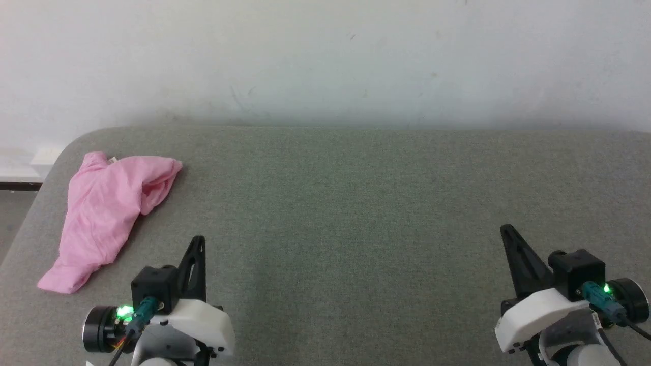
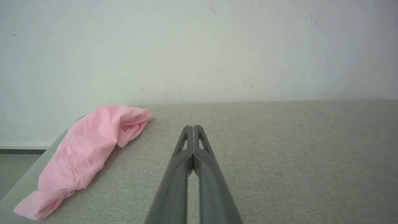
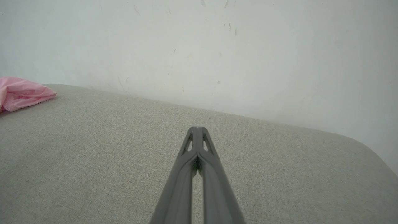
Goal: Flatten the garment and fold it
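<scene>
Pointing across the table (image 1: pixel 356 203), the left claw (image 1: pixel 199 241) and right claw (image 1: pixel 506 231) are both closed, apart from the bunched garment (image 1: pixel 109 203).

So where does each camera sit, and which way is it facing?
Head view: on the head, facing forward and down over the grey table to the wall; left hand lower left, right hand lower right.
Left wrist view: on the left wrist, looking along that shut hand toward the wall.
Right wrist view: likewise on the right wrist, along its shut hand.
Shared: all three show the pink garment.
</scene>
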`<state>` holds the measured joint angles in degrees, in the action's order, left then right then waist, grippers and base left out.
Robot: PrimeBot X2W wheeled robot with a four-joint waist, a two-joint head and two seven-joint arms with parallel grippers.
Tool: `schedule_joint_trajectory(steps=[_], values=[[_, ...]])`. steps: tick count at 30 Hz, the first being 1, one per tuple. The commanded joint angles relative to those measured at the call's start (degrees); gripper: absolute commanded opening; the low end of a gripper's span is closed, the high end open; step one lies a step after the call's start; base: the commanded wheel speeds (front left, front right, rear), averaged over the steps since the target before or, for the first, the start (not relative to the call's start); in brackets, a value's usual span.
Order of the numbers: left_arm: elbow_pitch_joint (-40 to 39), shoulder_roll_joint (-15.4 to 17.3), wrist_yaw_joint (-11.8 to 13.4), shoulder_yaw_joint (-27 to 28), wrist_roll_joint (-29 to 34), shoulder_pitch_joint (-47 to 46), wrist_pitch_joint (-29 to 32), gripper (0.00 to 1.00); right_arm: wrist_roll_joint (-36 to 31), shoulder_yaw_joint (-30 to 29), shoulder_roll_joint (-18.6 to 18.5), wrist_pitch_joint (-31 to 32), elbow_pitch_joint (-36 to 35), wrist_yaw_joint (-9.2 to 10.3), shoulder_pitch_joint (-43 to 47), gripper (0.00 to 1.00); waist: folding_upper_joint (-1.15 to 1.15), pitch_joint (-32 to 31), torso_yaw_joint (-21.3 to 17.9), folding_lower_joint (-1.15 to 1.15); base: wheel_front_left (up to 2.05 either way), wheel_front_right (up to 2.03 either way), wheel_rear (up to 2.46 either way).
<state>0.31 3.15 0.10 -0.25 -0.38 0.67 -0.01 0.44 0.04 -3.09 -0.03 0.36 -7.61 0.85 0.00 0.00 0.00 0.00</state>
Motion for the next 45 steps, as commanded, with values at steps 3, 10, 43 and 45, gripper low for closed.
schedule_joint_trajectory(steps=[3,10,43,45], values=[[-0.31,-0.27,-0.10,0.25,0.38,-0.67,0.01,0.00,-0.44,-0.04,0.22,0.03,-0.36,0.12,-0.85,0.00,0.00,0.00,0.00,0.00,0.00,0.00,0.00],[-0.31,-0.27,-0.10,0.25,0.38,-0.67,0.01,0.00,-0.44,-0.04,0.22,0.03,-0.36,0.12,-0.85,0.00,0.00,0.00,0.00,0.00,0.00,0.00,0.00],[-0.08,-0.03,1.36,-1.44,-0.92,1.01,-3.21,1.00,1.61,-0.54,0.01,-3.21,0.25,0.02,0.50,1.00,0.00,-0.18,1.79,0.00,0.00,0.00,0.00],[-0.14,-0.04,1.45,-1.50,-0.97,1.16,-3.45,1.00,1.61,-0.48,0.02,-3.45,0.26,0.02,0.58,1.00,0.00,-0.26,2.27,0.00,0.00,0.00,0.00]])
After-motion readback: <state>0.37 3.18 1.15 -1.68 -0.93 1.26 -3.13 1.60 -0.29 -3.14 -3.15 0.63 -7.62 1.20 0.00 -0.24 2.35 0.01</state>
